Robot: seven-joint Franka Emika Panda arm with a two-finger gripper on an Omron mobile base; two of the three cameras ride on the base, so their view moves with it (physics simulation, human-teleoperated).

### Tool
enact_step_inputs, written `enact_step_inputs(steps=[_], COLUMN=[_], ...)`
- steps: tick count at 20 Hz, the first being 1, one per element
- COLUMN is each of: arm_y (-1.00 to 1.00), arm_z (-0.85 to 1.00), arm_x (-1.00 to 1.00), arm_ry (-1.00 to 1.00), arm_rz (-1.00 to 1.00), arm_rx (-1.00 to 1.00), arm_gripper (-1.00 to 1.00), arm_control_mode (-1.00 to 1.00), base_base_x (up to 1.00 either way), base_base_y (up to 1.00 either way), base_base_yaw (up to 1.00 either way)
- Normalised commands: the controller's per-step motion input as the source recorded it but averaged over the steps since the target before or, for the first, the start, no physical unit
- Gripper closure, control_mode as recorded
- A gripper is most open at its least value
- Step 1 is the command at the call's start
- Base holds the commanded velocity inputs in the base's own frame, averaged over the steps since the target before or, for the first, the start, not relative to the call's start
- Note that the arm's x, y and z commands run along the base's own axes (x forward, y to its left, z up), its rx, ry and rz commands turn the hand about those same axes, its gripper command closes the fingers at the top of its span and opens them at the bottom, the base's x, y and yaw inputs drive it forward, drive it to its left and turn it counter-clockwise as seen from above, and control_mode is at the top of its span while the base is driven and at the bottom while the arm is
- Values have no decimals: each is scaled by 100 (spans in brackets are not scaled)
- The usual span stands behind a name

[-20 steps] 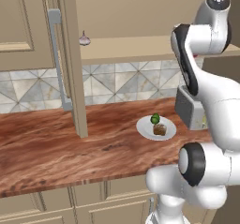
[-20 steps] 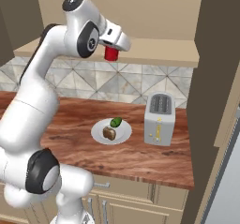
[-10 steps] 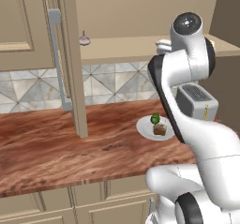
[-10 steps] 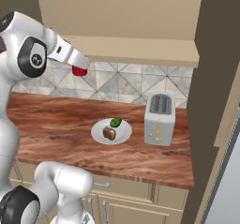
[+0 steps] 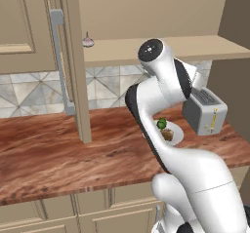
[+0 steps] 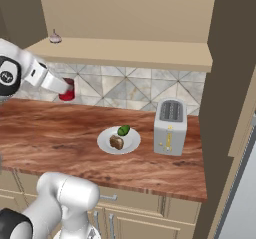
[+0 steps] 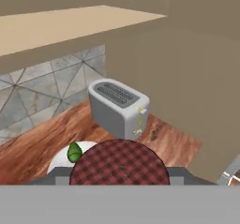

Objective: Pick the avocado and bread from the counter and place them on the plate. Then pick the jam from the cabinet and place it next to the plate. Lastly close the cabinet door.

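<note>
Simulated kitchen: reddish wood-grain counter (image 6: 60, 133) under a tiled backsplash, beige wall cabinet (image 5: 161, 47) above with its door (image 5: 73, 66) swung open, edge-on in the left base view, grey bar handle (image 5: 59, 61) facing left. A pale garlic bulb (image 5: 88, 41) sits on the cabinet shelf.

The plate (image 6: 107, 144) lies on the counter just left of the grey toaster (image 6: 170, 127), apart from it. The avocado (image 6: 123, 130) and bread (image 6: 116, 142) both rest on it, touching or nearly so.

The gripper (image 6: 62, 88) is closed on the jam (image 6: 66, 89); the jar is carried in the air above the counter, well left of the plate in the right base view. In the hand view the checked red lid (image 7: 119, 164) sits between the finger tips, with plate and toaster beyond.

Handling judgement: the jar looks rigid, light and smooth-sided, probably slippery, and breakable if dropped. A grip across the cylinder body below the lid seems soundest. It should be set down upright on bare counter beside the plate, clear of the toaster.
</note>
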Motion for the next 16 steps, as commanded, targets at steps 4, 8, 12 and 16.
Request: enact_step_inputs(steps=[4,8,12,16], arm_y=[21,3,0,0], arm_z=[-49,-55,-53,-53], arm_x=[-4,0,0,0], arm_ry=[12,7,0,-1], arm_rz=[-11,-5,-1,0], arm_rx=[0,0,0,0], arm_gripper=[100,100,100,100], arm_control_mode=[-100,-100,-100,-100], base_base_x=[0,0,0,0], base_base_y=[0,0,0,0], base_base_yaw=[0,0,0,0])
